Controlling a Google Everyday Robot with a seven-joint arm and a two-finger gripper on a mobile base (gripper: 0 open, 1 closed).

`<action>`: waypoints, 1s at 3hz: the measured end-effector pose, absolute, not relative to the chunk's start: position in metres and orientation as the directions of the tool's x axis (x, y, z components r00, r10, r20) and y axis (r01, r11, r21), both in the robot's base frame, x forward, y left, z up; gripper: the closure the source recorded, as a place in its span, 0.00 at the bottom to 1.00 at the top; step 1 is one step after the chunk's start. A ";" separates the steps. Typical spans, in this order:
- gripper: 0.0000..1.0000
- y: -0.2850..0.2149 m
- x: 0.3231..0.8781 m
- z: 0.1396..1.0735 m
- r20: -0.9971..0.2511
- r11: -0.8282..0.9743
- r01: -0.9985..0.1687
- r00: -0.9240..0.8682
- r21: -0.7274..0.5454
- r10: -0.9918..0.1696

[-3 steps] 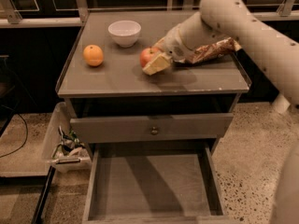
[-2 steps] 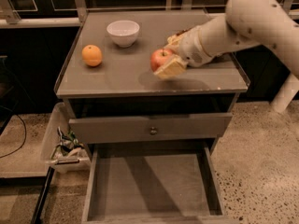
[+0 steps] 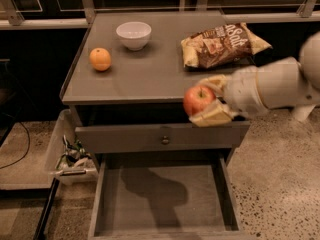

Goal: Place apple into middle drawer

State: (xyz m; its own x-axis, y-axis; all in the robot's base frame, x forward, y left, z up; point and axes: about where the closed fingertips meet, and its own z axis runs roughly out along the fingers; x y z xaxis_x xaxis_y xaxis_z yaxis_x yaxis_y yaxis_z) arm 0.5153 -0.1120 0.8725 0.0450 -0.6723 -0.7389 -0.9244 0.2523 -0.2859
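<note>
The red apple [image 3: 198,100] with yellowish patches is held in my gripper [image 3: 207,100], whose pale fingers [image 3: 213,115] are shut on it from the right. The gripper holds it in the air just off the front edge of the cabinet top, above the right half of the middle drawer [image 3: 162,193]. That drawer is pulled out wide below, grey, shallow, with a bare floor that carries the shadow of the arm and apple.
An orange [image 3: 100,59], a white bowl [image 3: 133,35] and a brown chip bag [image 3: 223,44] lie on the cabinet top [image 3: 140,79]. A shut drawer front with a brass knob [image 3: 165,140] sits above the open drawer. A white bin [image 3: 67,151] stands on the floor at the left.
My gripper has carried the apple from the cabinet top to the right and forward, off the front edge, over the open drawer. The chip bag is now uncovered.
</note>
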 end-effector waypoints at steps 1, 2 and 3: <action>1.00 -0.156 0.464 0.833 -0.706 0.306 -0.911 -0.024 -0.276 -0.708; 1.00 -0.170 0.447 0.818 -0.696 0.326 -0.909 -0.058 -0.260 -0.716; 1.00 -0.151 0.460 0.825 -0.675 0.310 -0.902 -0.029 -0.300 -0.737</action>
